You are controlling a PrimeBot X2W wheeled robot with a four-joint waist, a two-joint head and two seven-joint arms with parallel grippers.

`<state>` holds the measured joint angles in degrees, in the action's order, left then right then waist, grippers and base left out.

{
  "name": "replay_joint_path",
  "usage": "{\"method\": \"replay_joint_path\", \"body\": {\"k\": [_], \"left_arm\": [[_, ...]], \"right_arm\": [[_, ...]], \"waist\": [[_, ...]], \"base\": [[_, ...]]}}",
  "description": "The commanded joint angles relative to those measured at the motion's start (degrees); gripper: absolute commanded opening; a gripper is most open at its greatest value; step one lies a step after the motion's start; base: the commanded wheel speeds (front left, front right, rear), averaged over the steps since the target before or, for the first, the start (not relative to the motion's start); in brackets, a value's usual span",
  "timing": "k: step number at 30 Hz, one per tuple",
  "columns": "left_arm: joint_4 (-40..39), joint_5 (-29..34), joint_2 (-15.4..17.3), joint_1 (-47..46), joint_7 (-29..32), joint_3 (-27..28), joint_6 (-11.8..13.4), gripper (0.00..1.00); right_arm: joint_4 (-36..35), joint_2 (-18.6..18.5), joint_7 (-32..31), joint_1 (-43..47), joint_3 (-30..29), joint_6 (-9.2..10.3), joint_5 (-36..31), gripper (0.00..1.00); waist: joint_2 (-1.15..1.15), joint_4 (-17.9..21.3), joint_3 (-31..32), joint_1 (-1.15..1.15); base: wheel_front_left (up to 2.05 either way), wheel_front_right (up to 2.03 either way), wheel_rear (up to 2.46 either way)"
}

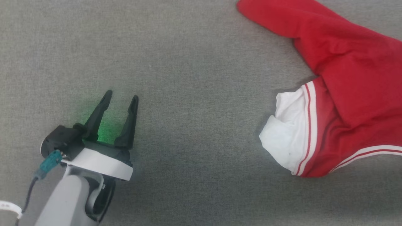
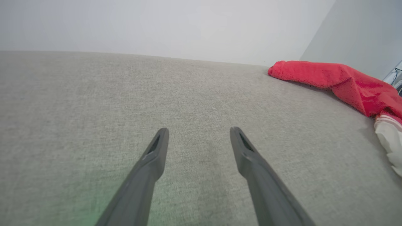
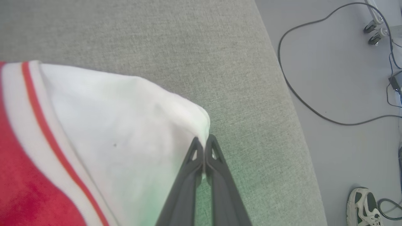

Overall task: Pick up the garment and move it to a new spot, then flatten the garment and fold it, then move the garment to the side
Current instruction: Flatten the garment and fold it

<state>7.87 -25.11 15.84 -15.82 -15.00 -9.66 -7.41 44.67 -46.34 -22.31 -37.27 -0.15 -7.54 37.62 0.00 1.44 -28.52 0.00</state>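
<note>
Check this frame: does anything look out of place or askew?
The garment lies bunched and twisted on the grey surface, its white inside turned out near the striped trim; the right gripper pinches that white edge.

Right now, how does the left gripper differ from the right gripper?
The left gripper stands open; the right gripper is shut. The left gripper holds nothing, away from the garment; the right gripper pinches the garment's white edge. Both have two dark fingers above the grey cloth surface.
</note>
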Motion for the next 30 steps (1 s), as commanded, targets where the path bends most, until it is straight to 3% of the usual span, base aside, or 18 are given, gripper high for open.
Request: {"method": "replay_joint_path", "body": {"k": [1, 6, 8, 11, 12, 14, 17, 20, 21, 26, 30], "left_arm": [[-0.2, -0.7, 1.4, -1.7, -0.3, -1.1, -0.1, 1.00], [-0.3, -2.7, 8.3, -5.2, 0.2, -7.3, -0.1, 1.00], [-1.0, -5.1, 11.9, -7.9, 3.6, -11.2, -0.1, 1.00], [-2.4, -10.4, 16.4, -11.9, 13.5, -16.8, -0.1, 1.00], [-3.7, -14.6, 18.1, -15.6, 21.4, -20.0, -0.1, 1.00], [-5.1, -18.8, 18.8, -18.7, 29.5, -23.1, -0.1, 1.00], [-5.0, -26.0, 17.6, -22.2, 41.9, -25.8, -0.1, 1.00], [-4.7, -32.5, 14.3, -25.2, 53.3, -27.9, 2.7, 1.00], [-4.7, -32.5, 14.3, -25.2, 53.3, -27.9, 2.7, 1.00], [-4.8, -38.9, 8.9, -29.7, 67.9, -31.8, 8.6, 1.00], [-3.7, -37.9, 7.6, -31.9, 71.4, -33.8, 11.6, 1.00]], "right_arm": [[0.0, 0.4, 2.0, 0.2, -0.1, 0.10, -0.3, 1.00], [-2.3, 1.6, 6.8, 2.3, 1.1, 0.10, -0.8, 1.00], [-4.2, 1.4, 9.7, 3.1, 1.3, 0.10, -0.8, 1.00], [-8.4, 2.2, 15.8, 4.3, 1.3, 0.09, -0.6, 1.00], [-10.7, 3.9, 20.4, 4.8, 0.6, 0.09, 0.8, 1.00], [-13.1, 6.7, 23.9, 5.2, 0.3, 0.05, 2.6, 1.00], [-15.5, 9.0, 26.9, 5.6, 1.6, 0.08, 2.3, 1.00], [-17.0, 11.5, 28.5, 5.4, 3.2, 0.05, 1.6, 1.00], [-17.0, 11.5, 28.5, 5.4, 3.2, 0.05, 1.6, 1.00], [-19.4, 13.7, 29.5, 4.9, 4.5, 0.05, 1.0, 1.00], [-21.3, 15.1, 30.0, 4.6, 5.5, 0.06, 0.5, 1.00]], "waist": [[0.00, 0.5, 0.8, 0.00], [0.00, 2.2, 3.3, 0.00], [0.00, 3.2, 4.4, 0.00], [0.00, 4.7, 5.8, 0.00], [0.00, 5.8, 6.5, 0.00], [0.00, 7.1, 7.1, 0.00], [0.00, 9.1, 7.6, 0.00], [0.00, 10.9, 7.4, 0.00], [0.00, 10.9, 7.4, 0.00], [0.00, 13.8, 6.3, 0.00], [0.00, 16.8, 5.1, 0.00]], "base": [[0.00, 0.00, 0.00], [0.00, 0.00, 0.00], [0.00, 0.00, 0.00], [0.00, 0.00, 0.00], [0.00, 0.00, 0.00], [0.00, 0.00, 0.00], [0.00, 0.00, 0.00], [0.00, 0.00, 0.00], [0.00, 0.00, 0.00], [0.00, 0.00, 0.00], [0.00, 0.00, 0.00]]}}
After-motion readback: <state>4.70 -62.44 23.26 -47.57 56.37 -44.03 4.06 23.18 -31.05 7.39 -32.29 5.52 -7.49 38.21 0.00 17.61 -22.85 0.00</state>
